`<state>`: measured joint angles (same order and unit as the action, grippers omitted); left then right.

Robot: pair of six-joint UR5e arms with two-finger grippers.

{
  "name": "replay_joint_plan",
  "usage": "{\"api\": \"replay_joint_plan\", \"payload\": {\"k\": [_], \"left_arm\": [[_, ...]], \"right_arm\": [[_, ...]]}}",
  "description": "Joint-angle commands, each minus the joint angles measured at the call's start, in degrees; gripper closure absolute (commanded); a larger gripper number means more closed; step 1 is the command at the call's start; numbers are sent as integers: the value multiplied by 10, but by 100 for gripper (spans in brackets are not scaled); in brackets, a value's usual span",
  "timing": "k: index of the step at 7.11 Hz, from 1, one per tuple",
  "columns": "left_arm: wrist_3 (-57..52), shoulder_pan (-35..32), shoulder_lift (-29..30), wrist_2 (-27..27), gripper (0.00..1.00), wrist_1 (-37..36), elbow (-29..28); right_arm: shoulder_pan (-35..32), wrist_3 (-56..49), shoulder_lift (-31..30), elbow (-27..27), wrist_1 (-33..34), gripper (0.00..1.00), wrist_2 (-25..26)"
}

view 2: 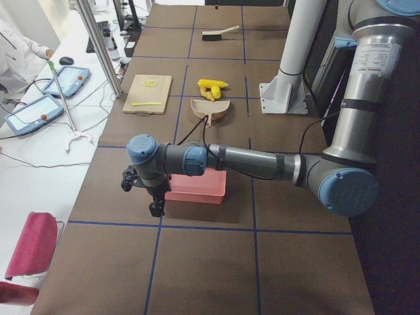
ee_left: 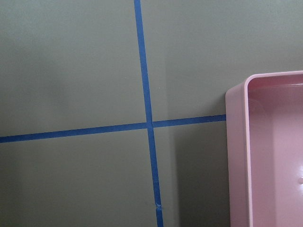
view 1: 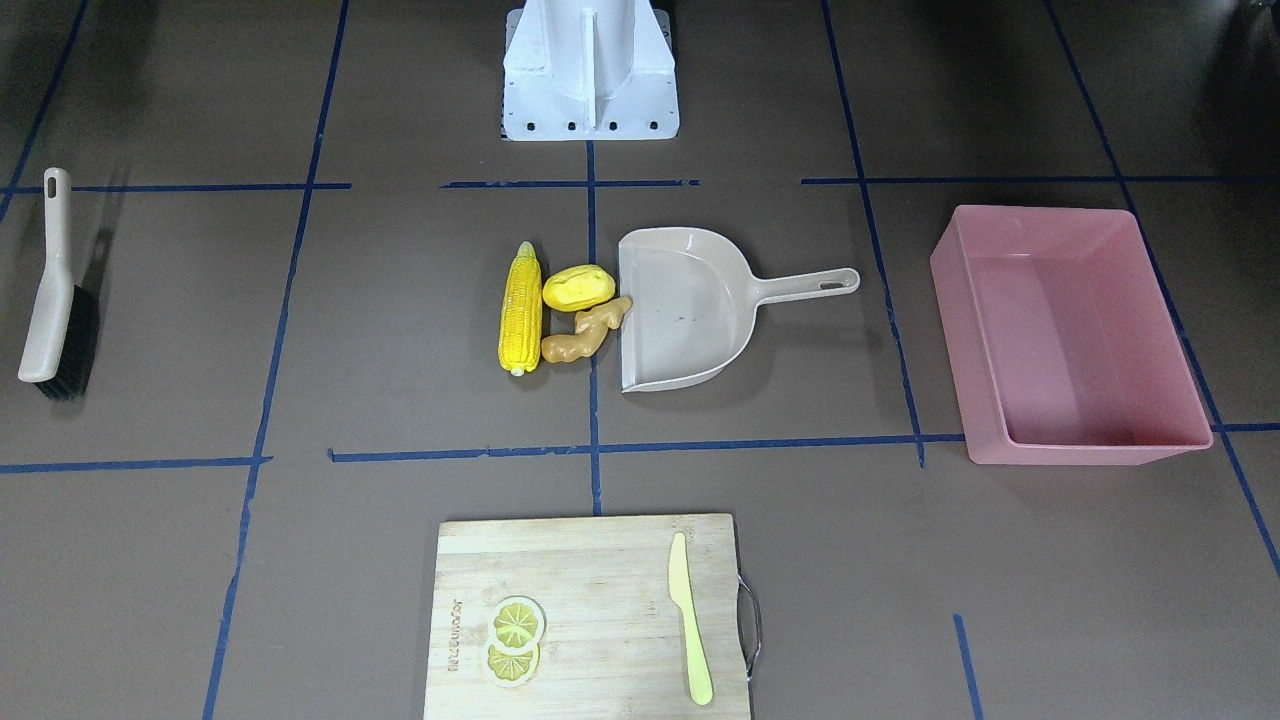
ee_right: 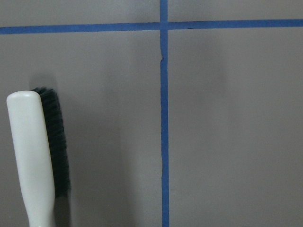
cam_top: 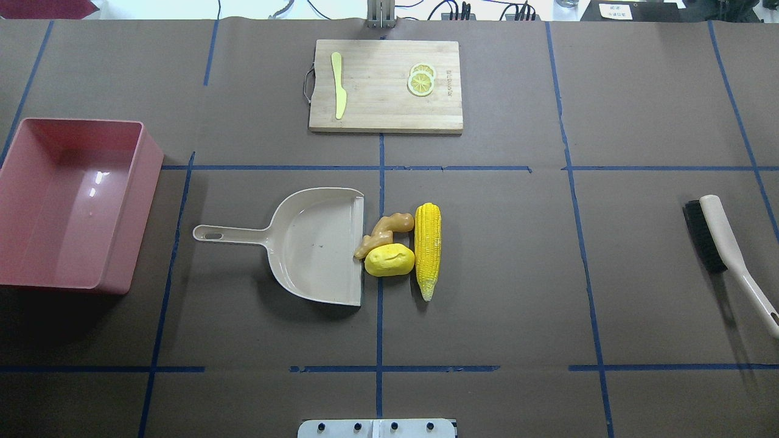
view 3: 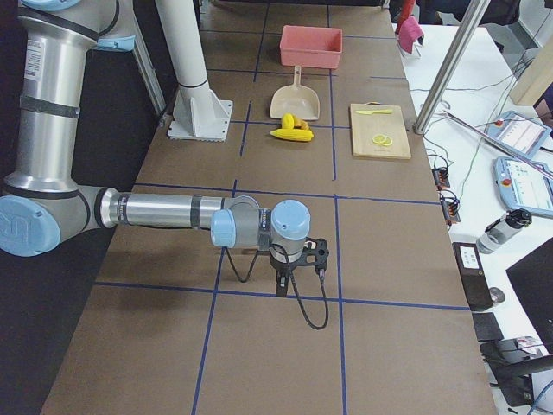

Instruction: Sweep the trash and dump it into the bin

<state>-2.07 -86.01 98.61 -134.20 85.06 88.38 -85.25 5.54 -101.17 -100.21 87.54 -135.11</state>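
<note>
The trash lies mid-table: a yellow corn cob [cam_top: 428, 249], a yellow potato-like lump [cam_top: 389, 260] and a tan ginger root [cam_top: 383, 231], all at the open mouth of the beige dustpan [cam_top: 316, 243]. The ginger touches the pan's lip. The pink bin [cam_top: 73, 201] stands empty at the table's left end. My left gripper [view 2: 156, 207] hangs beside the bin's outer end and shows only in the exterior left view. My right gripper [view 3: 280, 285] hovers at the table's right end, near the brush [cam_top: 724, 249], and shows in the exterior right view and at the top edge of the exterior left view. Both are open.
A wooden cutting board [cam_top: 385, 115] with lemon slices [cam_top: 421, 80] and a pale knife [cam_top: 338, 92] lies at the far side. The brush [ee_right: 33, 156] shows in the right wrist view, the bin's corner [ee_left: 236, 94] in the left wrist view. Blue tape lines grid the table.
</note>
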Motion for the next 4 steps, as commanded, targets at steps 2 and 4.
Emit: {"api": "replay_joint_plan", "payload": {"k": [2,4], "left_arm": [[0,5,-1,3,0,6,-6],[0,6,-1,1,0,6,-2]], "right_arm": [[0,0,1,1,1,0,0],[0,0,4,10,0,0,0]]}}
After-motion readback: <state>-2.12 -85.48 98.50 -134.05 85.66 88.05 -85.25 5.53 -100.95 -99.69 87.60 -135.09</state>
